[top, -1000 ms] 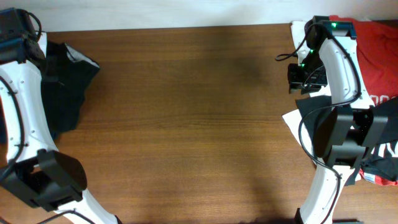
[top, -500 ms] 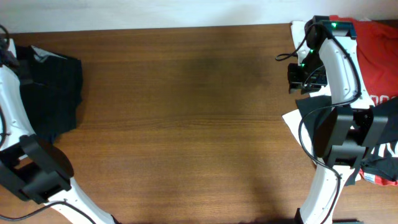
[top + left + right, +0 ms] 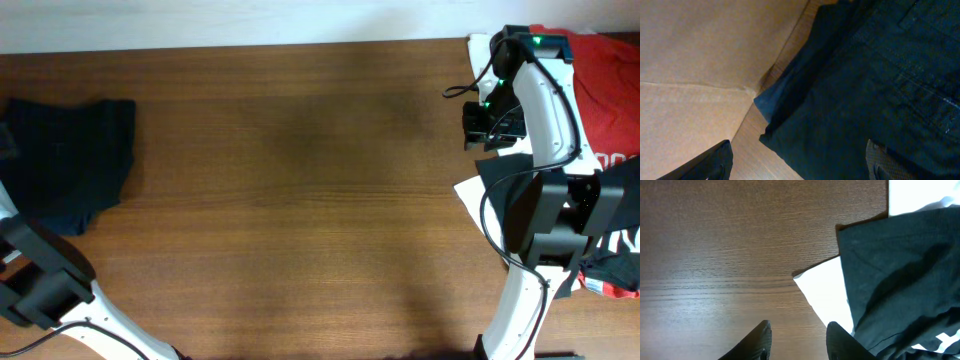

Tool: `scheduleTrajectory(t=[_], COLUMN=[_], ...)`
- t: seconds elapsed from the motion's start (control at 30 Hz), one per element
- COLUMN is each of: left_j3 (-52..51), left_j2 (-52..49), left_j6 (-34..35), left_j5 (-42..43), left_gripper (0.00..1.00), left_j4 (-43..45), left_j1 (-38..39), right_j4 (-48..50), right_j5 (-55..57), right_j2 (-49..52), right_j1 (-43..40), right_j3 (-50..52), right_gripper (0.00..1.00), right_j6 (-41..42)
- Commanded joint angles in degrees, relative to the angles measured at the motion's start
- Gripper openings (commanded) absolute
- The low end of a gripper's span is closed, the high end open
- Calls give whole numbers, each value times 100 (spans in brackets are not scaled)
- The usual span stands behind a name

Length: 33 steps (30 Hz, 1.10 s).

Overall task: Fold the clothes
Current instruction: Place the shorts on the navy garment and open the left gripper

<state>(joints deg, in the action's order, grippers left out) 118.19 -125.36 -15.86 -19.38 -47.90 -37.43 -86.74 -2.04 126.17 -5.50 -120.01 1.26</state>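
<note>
Black garment: lies rumpled at the left edge of the table. The left wrist view shows stitched seams and a pale blue inner strip at its fold.
Left hand: fingers spread wide above the black garment, gripping nothing.
Beside it: a tan creased surface lies past the table edge.
Right hand: fingers apart and empty, over bare wood just beside a white cloth corner.
Right pile: a red garment lies at the back. A dark garment lies over the white one.
In the way: the right arm covers part of the pile from overhead.
Writing: white letters on dark cloth and white marks on the red, both too cut off to read.
</note>
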Motion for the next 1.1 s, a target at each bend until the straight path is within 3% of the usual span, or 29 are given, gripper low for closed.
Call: scheduleTrajectory(t=[0.0,0.07,0.17,0.27,0.3,0.47,0.57,0.77,0.93,1.07], left_j3=[24,24,24,24,24,24,24,24,-334,-1744], left_j2=[-42,-42,-42,-42,-42,-42,-42,-42,212,1419], left_j6=[15,15,15,15,15,557,866,1259,1508,1633], left_j5=[588,1305,2507,2610,2608,2605,2605,2605,2601,2494], left_gripper=[86,86,86,94,99,99,99,99,99,99], left_j4=[-168,-205,-369,-787,-1010,-2280,-3263,-4736,-4885,-4684], left_j1=[254,450,1088,1950,2214,3434,3626,3626,3657,3670], right_j4=[11,-7,-63,-74,-79,-595,-1064,-1062,-1056,-352], right_j5=[-55,-63,-715,-2037,-2251,-1926,-1281,-1244,-321,-457], right_j2=[-181,-181,-179,-179,-179,-179,-179,-402,-1388,-2881], right_j1=[-11,-11,-11,-11,-11,-20,-15,81,92,98], right_j3=[-109,-109,-109,-107,-107,-107,-107,319,1746,3200], right_gripper=[47,56,89,99,99,99,99,99,98,99], right_j6=[-37,-37,-37,-37,-35,-37,-39,-35,-105,-105])
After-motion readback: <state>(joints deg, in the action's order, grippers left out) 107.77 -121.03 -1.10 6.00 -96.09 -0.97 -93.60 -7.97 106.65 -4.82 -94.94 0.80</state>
